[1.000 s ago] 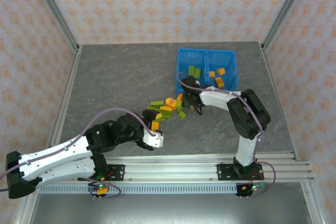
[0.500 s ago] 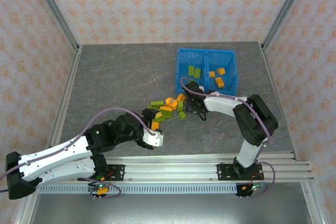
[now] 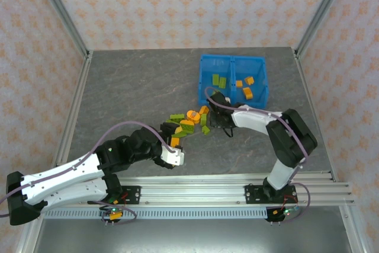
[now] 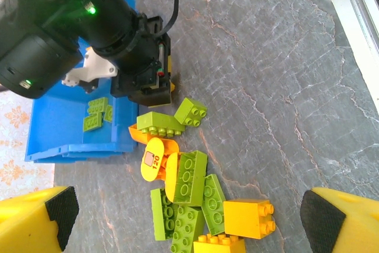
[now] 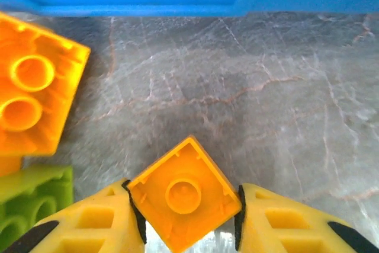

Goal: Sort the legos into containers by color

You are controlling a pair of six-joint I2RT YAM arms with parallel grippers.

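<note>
R gripper (image 5: 186, 207) is clamped on a small orange brick (image 5: 183, 197). The pads sit on two opposite corners, so it lies diamond-wise btwn the fingers, hollow underside toward the cam. It's down low over the table (image 3: 130, 87), at the bin-side edge of the pile (image 3: 189, 121), just short of the near wall of the blue bin (image 3: 232, 57). L gripper (image 4: 189, 217) hangs wide open w/ nothing in it, on the near side of the pile. Step in hand, I'd say: secure this pick, then carry it to the orange half (image 3: 256, 68). To do it well: a corner-to-corner hold is prone to twist out, so squeeze fully before lifting. Go straight up w/o dragging across the bigger orange brick (image 5: 35, 81) and green brick (image 5: 29, 197) alongside, then clear the wall w/ margin. Let go low inside the half on the right, not the green half (image 3: 208, 69). Views differ. R wrist cam gives the contact detail but not whether the brick is off the stone yet; prob. not, hard to tell. Top cam gives which half has orange, which has green, and the route over the wall, but it's too coarse to judge the grip. L wrist cam shows how the pile is spread: ten or so pieces to sort, incl. a round orange piece (image 4: 154, 159) marked 120.
</note>
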